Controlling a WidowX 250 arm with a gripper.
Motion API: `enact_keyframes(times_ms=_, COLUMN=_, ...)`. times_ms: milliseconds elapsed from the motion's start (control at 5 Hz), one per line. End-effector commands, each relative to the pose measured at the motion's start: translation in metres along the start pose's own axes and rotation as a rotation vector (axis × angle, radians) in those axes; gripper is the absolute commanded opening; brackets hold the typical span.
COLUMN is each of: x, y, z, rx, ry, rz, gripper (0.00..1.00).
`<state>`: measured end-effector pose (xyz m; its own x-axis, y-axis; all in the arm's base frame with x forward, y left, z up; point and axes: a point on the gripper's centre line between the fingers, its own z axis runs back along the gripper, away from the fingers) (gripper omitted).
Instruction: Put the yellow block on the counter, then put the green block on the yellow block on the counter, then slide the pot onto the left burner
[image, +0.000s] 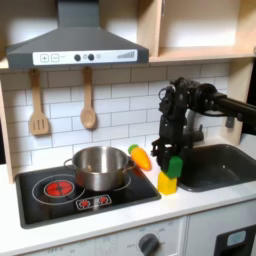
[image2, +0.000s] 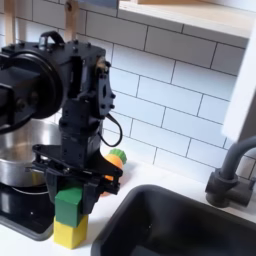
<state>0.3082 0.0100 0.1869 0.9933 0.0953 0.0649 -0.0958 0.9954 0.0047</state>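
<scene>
The yellow block (image: 166, 185) (image2: 70, 235) stands on the off-white counter (image: 190, 205) between the cooktop and the sink. On top of it sits the green block (image: 175, 166) (image2: 68, 207), set slightly off to one side. My gripper (image: 166, 152) (image2: 70, 186) points straight down over the stack, its fingers close against the green block's upper sides. The steel pot (image: 100, 167) (image2: 18, 155) sits on the black cooktop, over the burner on the first exterior view's right. The left burner (image: 57, 187) shows its red rings uncovered.
An orange carrot toy (image: 141, 157) (image2: 117, 157) lies just behind the stack, next to the pot. The dark sink basin (image: 215, 165) (image2: 190, 225) and a faucet (image2: 235, 180) are close on the other side. Wooden utensils (image: 40, 110) hang on the tiled wall.
</scene>
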Motion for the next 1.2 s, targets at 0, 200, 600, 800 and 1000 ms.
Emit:
enact_keyframes(times_ms=0, x=-0.0001, y=0.0032, z=-0.0004, rx=-0.002, ry=0.007, rz=-0.005, gripper=0.0)
enact_keyframes(times_ms=200, x=-0.0011, y=0.0061, z=-0.0003, rx=-0.001, ry=0.012, rz=-0.002, gripper=0.0)
enact_keyframes(times_ms=600, x=-0.0015, y=0.0125, z=-0.0004, rx=0.003, ry=0.011, rz=0.006, gripper=0.0)
enact_keyframes(times_ms=800, x=-0.003, y=0.0119, z=-0.0011, rx=0.001, ry=0.015, rz=0.0, gripper=0.0)
enact_keyframes(times_ms=1000, x=-0.0018, y=0.0119, z=-0.0002, rx=0.004, ry=0.011, rz=0.006, gripper=0.0)
